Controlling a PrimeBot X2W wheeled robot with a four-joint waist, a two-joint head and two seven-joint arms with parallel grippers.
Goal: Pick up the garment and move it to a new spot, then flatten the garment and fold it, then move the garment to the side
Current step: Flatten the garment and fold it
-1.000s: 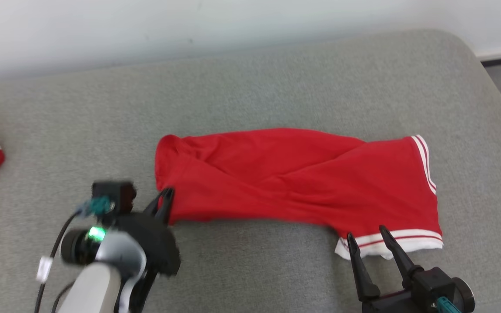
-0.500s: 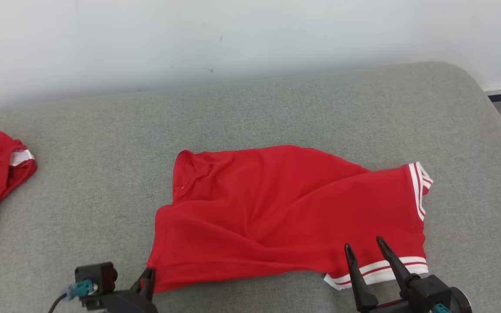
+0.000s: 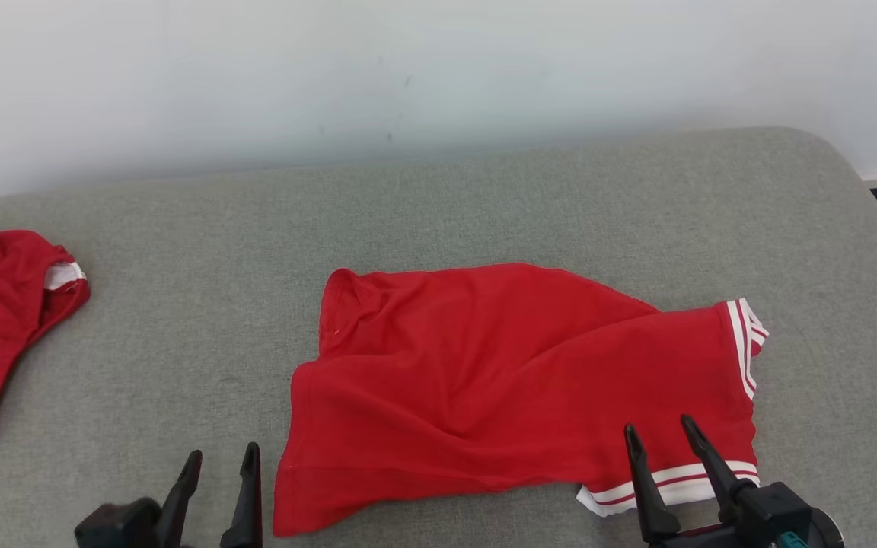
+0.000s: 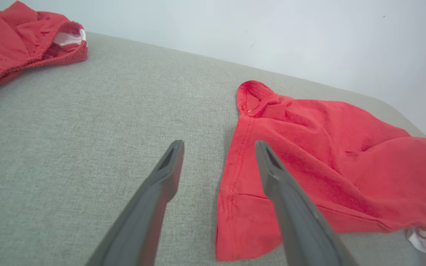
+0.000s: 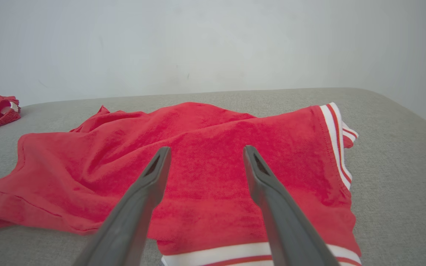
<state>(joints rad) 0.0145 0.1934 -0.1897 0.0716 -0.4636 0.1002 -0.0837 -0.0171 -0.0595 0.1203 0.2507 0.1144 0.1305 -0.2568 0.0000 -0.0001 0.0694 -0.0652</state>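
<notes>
garment: red, striped hems, lying rumpled mid-cushion. left gripper just beside its near-left corner, fingers wide apart, empty. right gripper over the striped hem, also spread, empty. step reads as flattening; next move likely needs both near corners pinched and pulled taut.

The left pincer, clamped on the near left corner of the garment a second ago, has let go; its fingers now stand apart just beside that corner, holding nothing. The garment's left end, then a narrow band, now lies spread wider toward the robot. The head view has tilted up, showing more wall.
</notes>
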